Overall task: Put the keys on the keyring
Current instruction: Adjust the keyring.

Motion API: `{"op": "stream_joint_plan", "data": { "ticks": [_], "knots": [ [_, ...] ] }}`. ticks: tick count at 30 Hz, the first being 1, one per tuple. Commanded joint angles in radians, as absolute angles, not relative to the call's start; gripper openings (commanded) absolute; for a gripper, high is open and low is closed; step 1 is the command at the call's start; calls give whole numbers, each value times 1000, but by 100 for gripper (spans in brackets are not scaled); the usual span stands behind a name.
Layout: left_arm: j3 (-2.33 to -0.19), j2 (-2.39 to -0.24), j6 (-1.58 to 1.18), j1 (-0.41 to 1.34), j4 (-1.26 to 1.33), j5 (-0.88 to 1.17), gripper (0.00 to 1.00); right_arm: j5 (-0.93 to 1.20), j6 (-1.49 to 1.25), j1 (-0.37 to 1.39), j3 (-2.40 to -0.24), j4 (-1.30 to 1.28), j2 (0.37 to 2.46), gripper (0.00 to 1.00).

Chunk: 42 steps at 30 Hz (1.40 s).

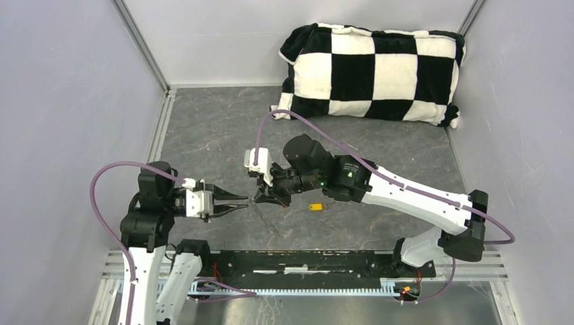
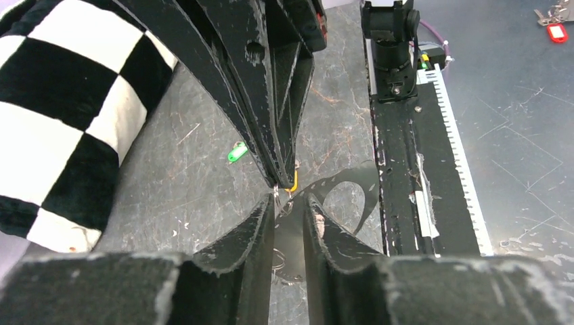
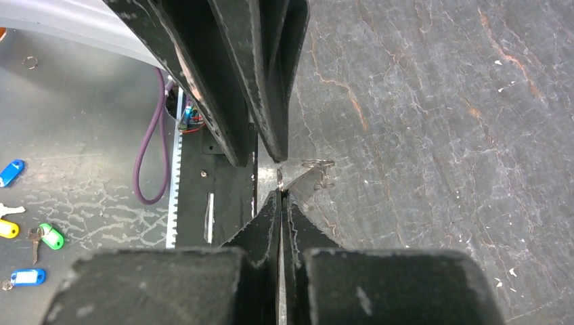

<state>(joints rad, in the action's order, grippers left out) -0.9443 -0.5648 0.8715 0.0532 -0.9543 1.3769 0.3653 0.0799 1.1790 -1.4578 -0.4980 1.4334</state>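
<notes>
My right gripper (image 1: pixel 259 198) is shut on the thin silvery keyring (image 3: pixel 318 165), pinching its wire at the fingertips (image 3: pixel 280 196) high over the grey table. My left gripper (image 1: pixel 242 202) faces it tip to tip, with its jaws open. The keyring wire (image 2: pixel 280 200) sits just ahead of the left fingertips (image 2: pixel 260 223). The yellow-headed key (image 1: pixel 315 207) lies on the table under the right arm; a sliver of it (image 2: pixel 295 181) shows behind the right fingertips. The green-headed key (image 2: pixel 237 152) lies on the table beyond, hidden in the top view.
A black-and-white checked cushion (image 1: pixel 373 72) lies at the back right. The black base rail (image 1: pixel 304 261) runs along the near edge. Spare tagged keys (image 3: pixel 27 237) and a red tag (image 2: pixel 556 32) lie on the lower surface off the table.
</notes>
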Motion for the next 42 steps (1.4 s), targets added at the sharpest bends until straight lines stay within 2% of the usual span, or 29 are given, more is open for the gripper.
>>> {"op": "stream_joint_plan", "data": {
  "ticks": [1,5,11,19,25,32,33,35,37,38,40,42],
  "knots": [
    [-933,-571,861,55,-984,1362,33,327,110,1196,-1563,-544,1454,1],
    [-948,-599,949,61,-1096,1316,44,319,120,1208,-1603,-567,1477,1],
    [-971,-639,1011,63,-1139,1297,42,305,133,1222,-1664,-611,1516,1],
    [-961,-640,1029,64,-1140,1298,32,271,150,1236,-1737,-680,1571,1],
    [-947,-628,1049,66,-1140,1296,19,269,153,1247,-1772,-696,1591,1],
    [-949,-631,1055,68,-1139,1319,18,277,155,1262,-1798,-708,1612,1],
    [-950,-630,1056,68,-1139,1321,16,280,156,1264,-1801,-707,1615,1],
    [-948,-630,1063,69,-1140,1322,5,288,156,1267,-1800,-706,1613,0],
    [-945,-624,1084,71,-1142,1327,2,310,155,1266,-1789,-693,1602,1],
    [-944,-620,1121,73,-1158,1334,2,322,153,1266,-1775,-673,1585,4],
    [-946,-613,1251,80,-1216,1368,2,335,153,1266,-1700,-598,1528,22],
    [-953,-608,1318,87,-1225,1399,2,336,156,1260,-1593,-505,1439,34]
  ]
}}
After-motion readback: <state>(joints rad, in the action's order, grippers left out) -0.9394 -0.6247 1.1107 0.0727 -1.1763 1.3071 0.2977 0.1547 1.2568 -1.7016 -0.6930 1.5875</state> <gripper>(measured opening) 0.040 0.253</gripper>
